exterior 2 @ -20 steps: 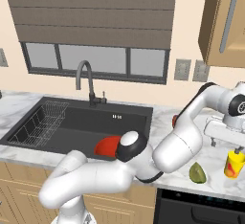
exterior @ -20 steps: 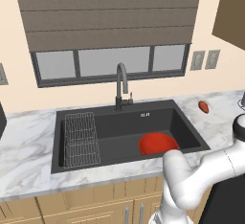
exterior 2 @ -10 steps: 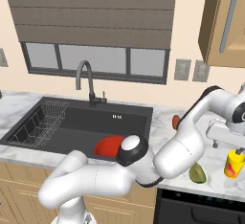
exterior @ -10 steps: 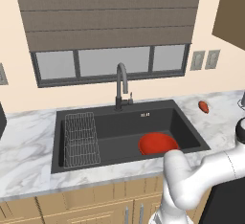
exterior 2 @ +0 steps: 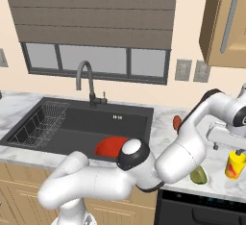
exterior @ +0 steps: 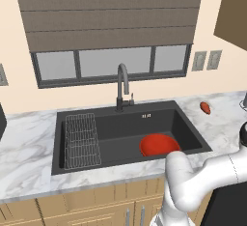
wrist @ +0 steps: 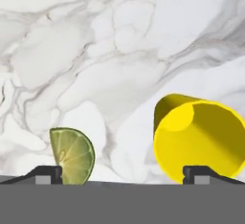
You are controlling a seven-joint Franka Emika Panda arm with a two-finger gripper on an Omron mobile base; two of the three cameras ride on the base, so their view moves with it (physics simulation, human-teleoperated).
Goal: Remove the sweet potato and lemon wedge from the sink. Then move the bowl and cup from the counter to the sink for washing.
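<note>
Red bowl (exterior 2: 111,146) sits in the sink (exterior 2: 62,123) at the frame's lower middle; right of it the sweet potato (exterior 2: 176,122) lies on the marble counter (exterior 2: 163,123), then the lemon wedge (exterior 2: 198,175), and the yellow cup (exterior 2: 235,164) at far right. Hovering above the cup, the gripper (wrist: 122,174) has its jaws spread wide, holding nothing.

Bowl (exterior 2: 109,147) in sink (exterior 2: 129,121)
</note>
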